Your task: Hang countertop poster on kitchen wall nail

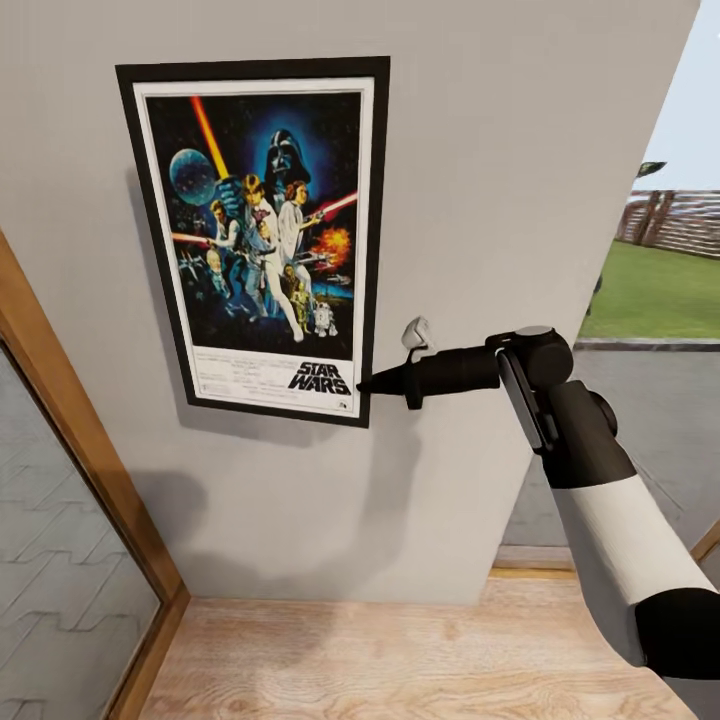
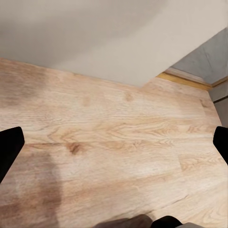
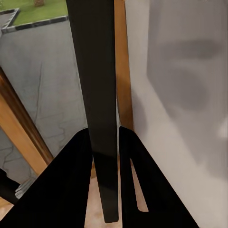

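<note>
Poster [image 1: 258,240] is held just off the grey wall [image 1: 480,150], slightly tilted, at 11 o'clock in the head view. Right gripper [image 1: 365,383] is clamped on the poster's lower right frame edge; the wrist view shows the black frame [image 3: 97,95] between both fingers. Left gripper [image 2: 114,147] is spread wide over the wooden floor [image 2: 118,133].

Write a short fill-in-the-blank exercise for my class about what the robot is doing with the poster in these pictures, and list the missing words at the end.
1. The poster is held up in front of the grey ____.
2. The right gripper is shut on the poster's black ____, at its lower right corner.
3. The left gripper points down at a floor made of ____.
4. The big title at the bottom of the poster reads STAR ____.

Missing words: wall; frame; wood; WARS
</note>
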Robot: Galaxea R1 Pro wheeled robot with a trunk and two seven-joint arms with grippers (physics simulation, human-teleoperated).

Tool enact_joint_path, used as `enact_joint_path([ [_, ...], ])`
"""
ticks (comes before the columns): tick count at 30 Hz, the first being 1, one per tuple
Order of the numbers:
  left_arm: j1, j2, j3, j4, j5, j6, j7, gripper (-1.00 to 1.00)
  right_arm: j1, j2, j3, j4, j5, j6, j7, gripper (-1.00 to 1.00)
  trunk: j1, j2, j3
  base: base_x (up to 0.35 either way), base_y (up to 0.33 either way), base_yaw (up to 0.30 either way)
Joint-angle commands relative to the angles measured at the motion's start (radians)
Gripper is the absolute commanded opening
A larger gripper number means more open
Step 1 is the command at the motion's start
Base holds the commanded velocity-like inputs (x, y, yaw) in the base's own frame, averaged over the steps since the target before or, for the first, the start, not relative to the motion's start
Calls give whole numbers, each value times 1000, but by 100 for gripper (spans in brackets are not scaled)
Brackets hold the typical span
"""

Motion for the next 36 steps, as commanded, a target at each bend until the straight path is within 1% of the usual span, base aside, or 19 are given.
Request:
enact_joint_path([
  [1, 0, 1, -8, 0, 8, -5, -2, 100, -4, 0, 0, 0, 0, 9, 3, -100, 0, -1, -1, 0, 0, 0],
  [9, -1, 2, -8, 0, 8, -5, -3, 100, -28, 0, -1, 0, 0, 11, 3, -100, 0, -1, -1, 0, 0, 0],
  [24, 0, 3, -10, 0, 8, -5, -3, 100, -31, 0, -2, 0, -1, 11, 3, -100, 0, -1, -1, 0, 0, 0],
  [34, 0, 3, -10, 0, 8, -5, -3, 100, -31, 0, -2, 0, -1, 11, 3, -100, -38, 69, 30, 0, 0, 0],
  [36, 0, 2, -10, 0, 8, -5, -3, 100, -31, 0, -2, 0, -1, 11, 3, -100, -38, 69, 30, 0, 0, 0],
])
